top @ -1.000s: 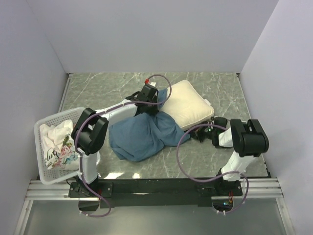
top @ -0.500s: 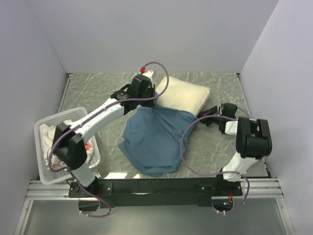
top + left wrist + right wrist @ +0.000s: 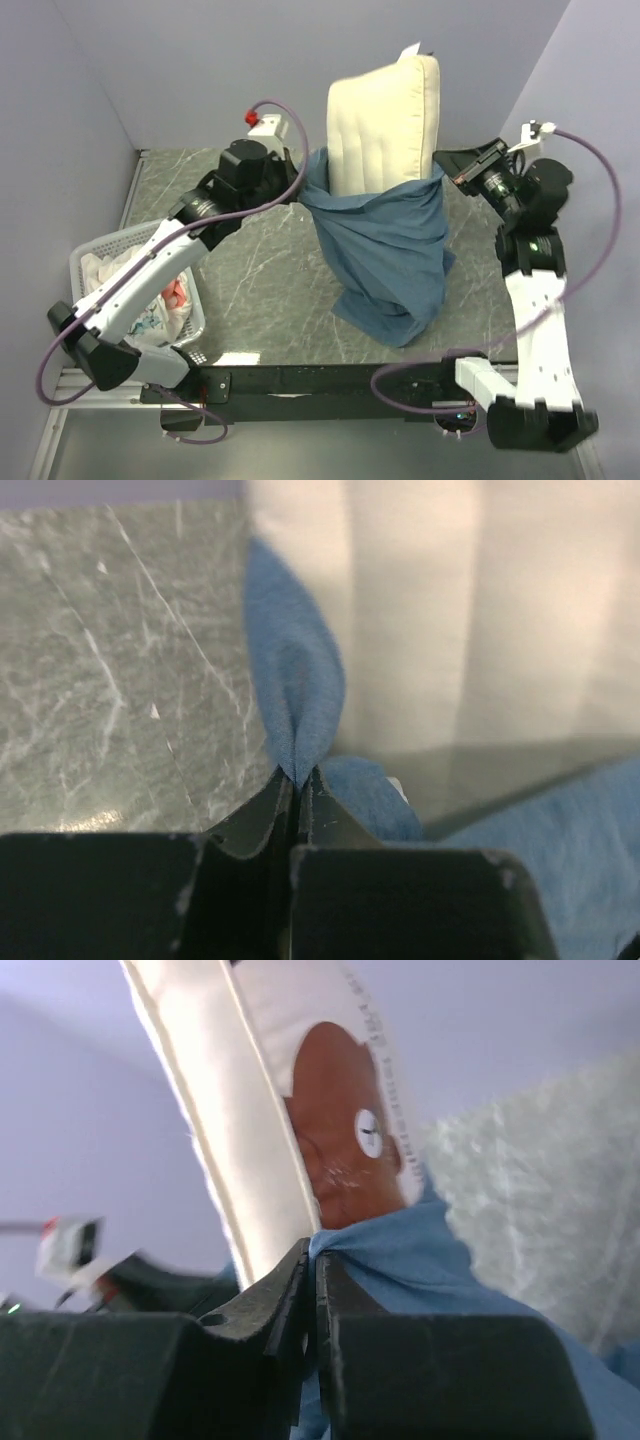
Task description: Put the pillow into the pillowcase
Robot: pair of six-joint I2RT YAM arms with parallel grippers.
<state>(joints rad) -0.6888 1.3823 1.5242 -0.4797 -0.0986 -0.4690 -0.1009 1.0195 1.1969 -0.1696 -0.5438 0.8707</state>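
Since a second ago both arms have swung up off the bench (image 3: 250,265), hoisting the blue pillowcase (image 3: 392,255) from a crumpled heap into a hanging sack and bringing the pillow (image 3: 385,115) from lying flat to standing on end. Nearest, at the left edge, a white basket (image 3: 192,322) holds crumpled light cloth (image 3: 160,305). Beyond it the bottom of the pillowcase sags onto the marbled bench, bunched there, while the rest hangs from its mouth. The left claw (image 3: 300,186) is clamped on the left edge of that mouth; its wrist view shows a fold of blue cloth nipped between the meeting jaws. The right claw (image 3: 447,166) holds the opposite edge, jaws nearly together with blue hem at their tips — it seems pinched, though the view is very close. Between the two claws the pillow stands upright, its lower part inside the pillowcase and its upper part rising clear of the mouth. A brown bear face (image 3: 345,1150) shows on the side turned away from the top camera, just above the hem. Farthest up, a small white tag (image 3: 410,49) sticks out of the top edge.
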